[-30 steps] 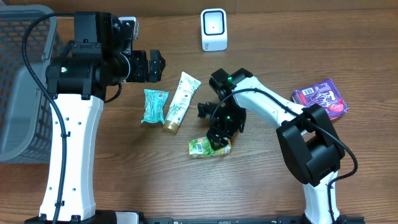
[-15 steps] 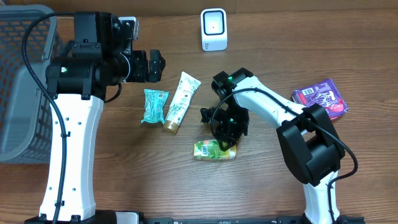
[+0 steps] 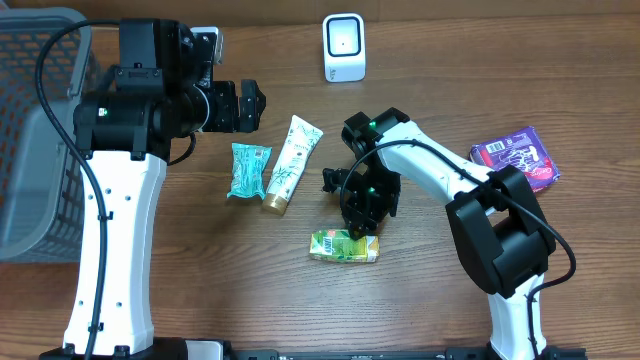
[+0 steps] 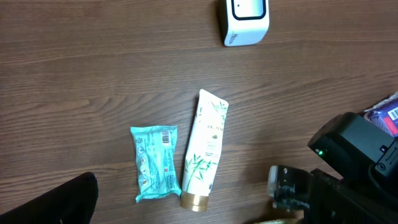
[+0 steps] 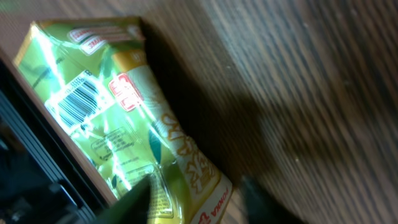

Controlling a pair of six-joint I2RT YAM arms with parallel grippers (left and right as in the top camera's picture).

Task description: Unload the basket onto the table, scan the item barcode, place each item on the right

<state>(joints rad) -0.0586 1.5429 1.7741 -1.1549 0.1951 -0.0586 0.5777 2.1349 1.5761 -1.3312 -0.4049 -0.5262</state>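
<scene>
My right tool (image 3: 360, 220) hangs low over the worktop (image 3: 230, 290), pointing down at the green packet (image 3: 344, 246). The packet lies flat on the wood, its long side running left to right. From above, the tool sits at the packet's far edge, over its right half, and most of the packet shows on the near side of the tool.

In my right wrist view the packet fills the left and middle of the picture, and its barcode (image 5: 79, 99) faces up towards the camera. My two fingers (image 5: 140, 199) show as dark shapes at the bottom edge. They stand apart, with one corner of the packet between them. The one on the right is off the packet, and a strip of shadowed wood separates them. So this tool is spread and is not clamping the packet.

The white scanner (image 3: 344, 47) stands at the far edge of the worktop, well apart from the packet.

My left tool (image 3: 250, 106) is raised on the left with its jaws wide and nothing in them. Below it lie a teal packet (image 3: 248, 169) and a white tube (image 3: 291, 164), side by side. A purple packet (image 3: 515, 160) lies far right, and a grey basket (image 3: 30, 200) stands at the left edge.
</scene>
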